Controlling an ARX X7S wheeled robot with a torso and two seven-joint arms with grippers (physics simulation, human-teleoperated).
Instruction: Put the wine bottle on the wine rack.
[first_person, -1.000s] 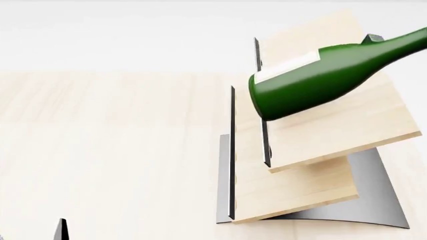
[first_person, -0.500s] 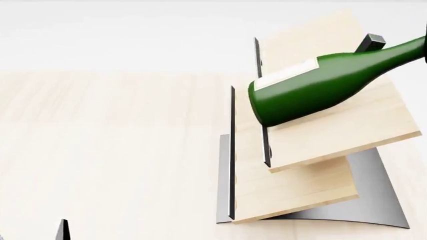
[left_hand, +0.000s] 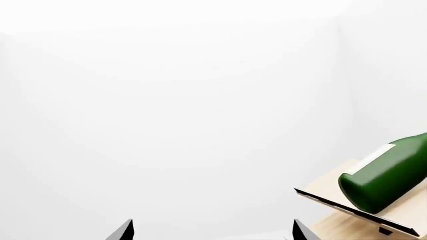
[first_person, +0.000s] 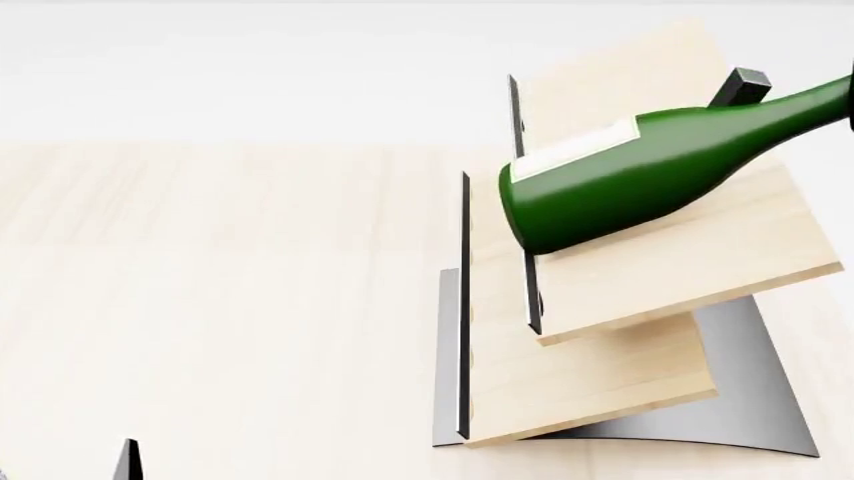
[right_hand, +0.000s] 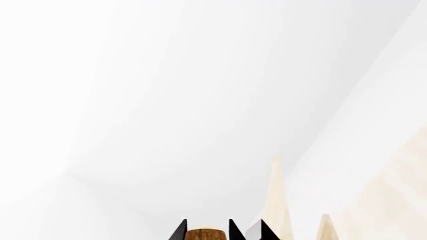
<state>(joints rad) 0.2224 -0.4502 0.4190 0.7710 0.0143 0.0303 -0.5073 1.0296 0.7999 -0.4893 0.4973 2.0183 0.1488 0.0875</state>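
Observation:
The dark green wine bottle (first_person: 627, 175) lies nearly flat, base to the left, over the upper tilted board of the wine rack (first_person: 667, 265). Its neck runs off the right edge of the head view. I cannot tell whether it touches the board. In the right wrist view the tan cork (right_hand: 205, 235) sits between the dark fingertips of my right gripper (right_hand: 205, 231), which is shut on the bottle's top. My left gripper (left_hand: 212, 232) is open and empty, far left of the rack. The left wrist view shows the bottle's base (left_hand: 387, 182) over the board's edge (left_hand: 333, 200).
The rack's curved grey metal base (first_person: 761, 400) stands on a pale wood tabletop (first_person: 227, 280). The lower board (first_person: 587, 385) juts out under the upper one. A dark metal piece (first_person: 742, 85) shows behind the bottle's shoulder. One left fingertip (first_person: 127, 460) shows at the bottom left.
The bottle has sunk a little toward the upper board, neck dropping most. The left gripper has not moved.

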